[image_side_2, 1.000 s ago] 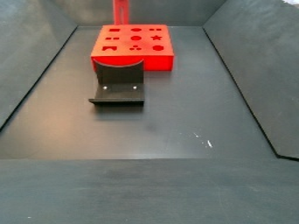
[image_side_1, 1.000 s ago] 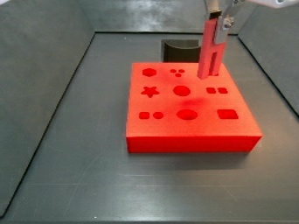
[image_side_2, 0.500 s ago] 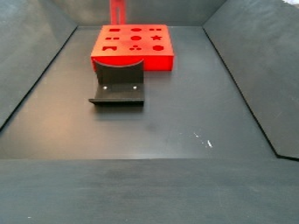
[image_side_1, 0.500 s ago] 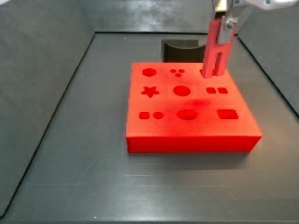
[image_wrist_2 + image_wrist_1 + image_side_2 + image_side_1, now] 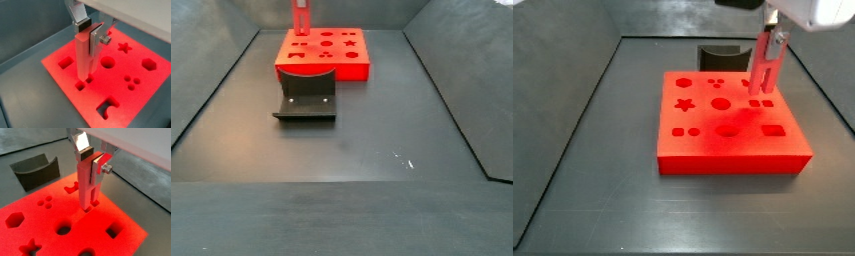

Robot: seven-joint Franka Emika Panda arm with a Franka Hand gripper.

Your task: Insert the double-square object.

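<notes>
**A:** Holding the double-square object (image 5: pixel 87 183) upright, the gripper (image 5: pixel 89 159) hangs above the red block (image 5: pixel 714 135), near the block's edge by the pair of small square holes (image 5: pixel 760 102). Its fingers (image 5: pixel 81 143) are clamped on the bar's upper end, 1 silver plate on each side, as both wrist views show.

**B:** Where is the bar's lower tip?

**A:** At or just above the block's top face, beside those 2 small squares (image 5: pixel 84 83). In a wrist view the tip (image 5: pixel 85 78) seems to sit right at the holes, but I cannot tell whether it has entered them.

**B:** So what makes this step go well?

**A:** By my judgement, 3 things. Keep the bar (image 5: pixel 763 70) plumb; in a side view it looks close to vertical. Turn the wrist so the bar's 2-square section lines up with the 2 holes, not across them. Then descend slowly and straight, so a small offset does not wedge the tip on the rim.

**B:** Any hazards?

**A:** Possibly the bar slipping upward in the grip if it jams. The dark curved holder (image 5: pixel 306 98) stands off the block and looks clear of the path.

**B:** And release?

**A:** Only once the bar is seated and stands by itself.
</notes>
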